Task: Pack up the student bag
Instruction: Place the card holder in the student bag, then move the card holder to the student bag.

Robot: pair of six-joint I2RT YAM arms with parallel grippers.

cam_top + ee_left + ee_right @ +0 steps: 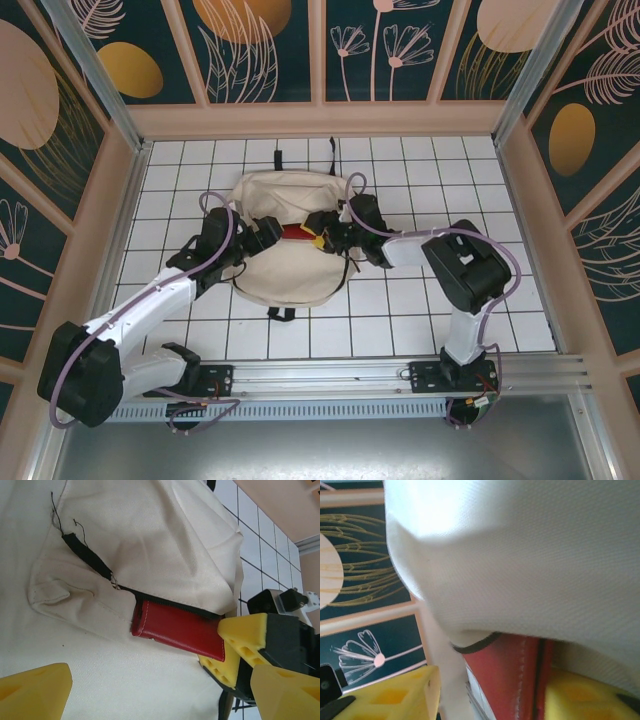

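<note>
Left wrist view showed the red wallet [175, 630] lying about halfway into the black-edged zip opening [125, 587] of the student bag [150, 535]. Its outer end sat between the yellow fingers [245, 635] of the right gripper [215, 647]. From above, the bag lay flat near the middle of the tiled table [400, 320], an arm reaching over it from each side. The step in hand looked to be feeding the wallet into the bag, and it seemed only part done. The right gripper's jaws stood partly apart around the wallet: in its own wrist view one finger sat against the red leather while a gap showed at the other, so the hold appeared released rather than clamped. The left gripper [268, 232] hung spread wide just above the fabric beside the opening, holding nothing. The next move would probably call for a push along the wallet's length to slide it fully under the fabric lip, perhaps with the left gripper lifting that lip so the edge would not catch.
</note>
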